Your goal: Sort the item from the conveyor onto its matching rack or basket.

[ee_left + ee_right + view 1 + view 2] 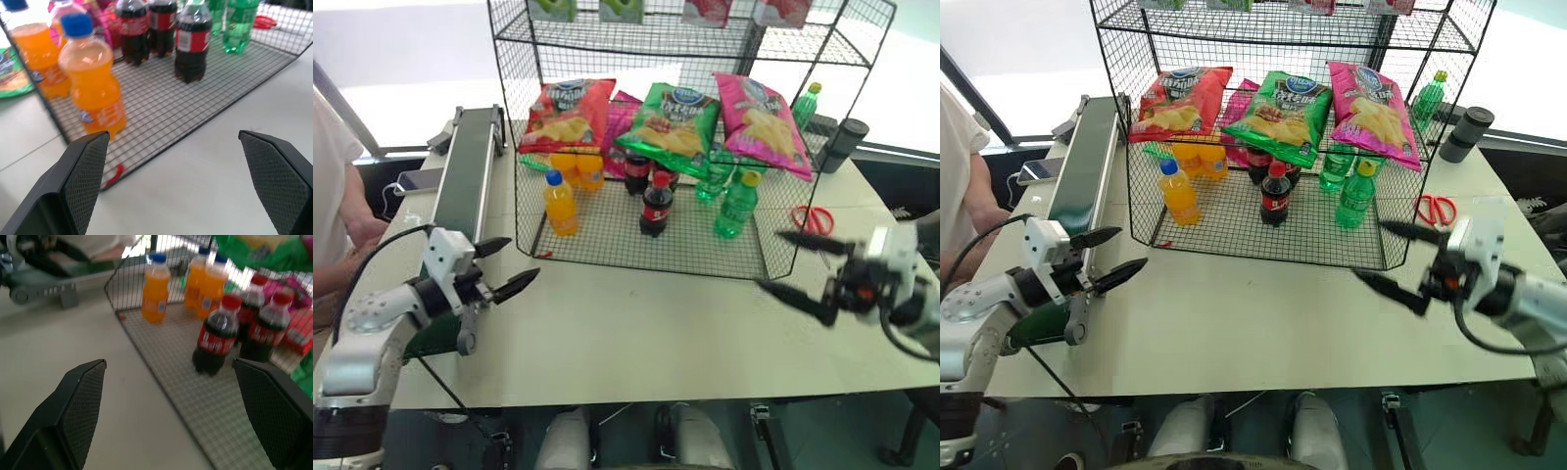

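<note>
The item, a magenta-pink crisp bag (762, 113) with a blue logo, leans on the middle tier at the right end of the black wire rack (773, 262). The dark-green conveyor (470, 162) runs along the table's left side. My left gripper (521, 260) hovers open over the table beside the conveyor's near end, in front of the rack's left corner. My right gripper (769, 260) hovers open at the rack's front right corner. Both sets of fingers (88, 181) (78, 406) hold nothing.
A red crisp bag (566, 113) and a green one (671, 122) lean beside the item. Orange (560, 204), cola (655, 206) and green bottles (736, 206) stand on the low tray. Red scissors (814, 218) and a dark cylinder (843, 144) lie right. A person (333, 196) stands left.
</note>
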Robot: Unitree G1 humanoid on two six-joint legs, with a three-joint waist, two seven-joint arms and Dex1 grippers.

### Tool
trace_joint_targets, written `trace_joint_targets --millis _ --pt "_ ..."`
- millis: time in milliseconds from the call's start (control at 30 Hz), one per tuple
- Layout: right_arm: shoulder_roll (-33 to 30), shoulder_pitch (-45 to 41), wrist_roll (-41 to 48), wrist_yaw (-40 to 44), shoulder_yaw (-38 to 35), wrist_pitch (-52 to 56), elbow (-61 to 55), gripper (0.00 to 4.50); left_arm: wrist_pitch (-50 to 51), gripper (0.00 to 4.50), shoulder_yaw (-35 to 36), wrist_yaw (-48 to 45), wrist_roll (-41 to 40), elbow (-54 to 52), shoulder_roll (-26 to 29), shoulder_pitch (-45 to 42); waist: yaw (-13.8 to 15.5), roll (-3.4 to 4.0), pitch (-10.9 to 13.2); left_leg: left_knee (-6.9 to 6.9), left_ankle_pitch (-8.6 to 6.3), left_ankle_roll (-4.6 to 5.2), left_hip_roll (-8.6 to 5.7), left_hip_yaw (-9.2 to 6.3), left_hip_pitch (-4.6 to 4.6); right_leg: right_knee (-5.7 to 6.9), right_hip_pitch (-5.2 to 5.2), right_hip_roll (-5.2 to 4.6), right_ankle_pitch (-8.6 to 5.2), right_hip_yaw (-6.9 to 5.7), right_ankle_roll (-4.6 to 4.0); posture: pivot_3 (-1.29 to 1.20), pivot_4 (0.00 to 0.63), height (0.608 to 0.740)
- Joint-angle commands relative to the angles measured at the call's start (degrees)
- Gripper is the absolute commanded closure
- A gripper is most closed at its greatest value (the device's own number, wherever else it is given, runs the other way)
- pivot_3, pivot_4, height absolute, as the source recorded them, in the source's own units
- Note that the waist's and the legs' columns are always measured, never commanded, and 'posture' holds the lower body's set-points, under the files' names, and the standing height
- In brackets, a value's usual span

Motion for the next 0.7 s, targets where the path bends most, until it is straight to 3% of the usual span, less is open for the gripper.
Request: trace_joint_targets --millis 33,267,700 --pt "1.9 1.6 -2.8 2.8 -5.0 -2.1 1.3 0.2 -3.9 0.0 1.7 -1.2 1.4 1.4 1.2 -0.3 -0.1 -0.01 0.0 0.02 0.0 0.0 0.0 0.0 0.0 -0.01 0.0 0.0 0.0 0.0 0.0 0.0 0.15 0.74" --pt "5.0 -4.8 -7.6 1.5 -3.6 -2.2 3.3 0.2 -4.6 0.0 1.1 -1.5 1.9 2.8 1.3 -2.7 -0.2 0.01 0.0 0.02 0.0 -0.01 0.04 0.04 0.02 0.04 -0.07 0.07 0.0 0.07 -0.01 0.0 0.15 0.74" --pt "4.8 -13.0 -12.7 -0.7 -0.1 2.8 1.8 0.2 -5.4 0.0 1.9 0.0 2.5 2.4 1.3 -2.1 -0.2 -0.02 0.0 0.01 -0.01 0.0 0.03 0.04 0.02 0.06 -0.05 0.06 0.0 0.05 0.01 0.0 0.15 0.74"
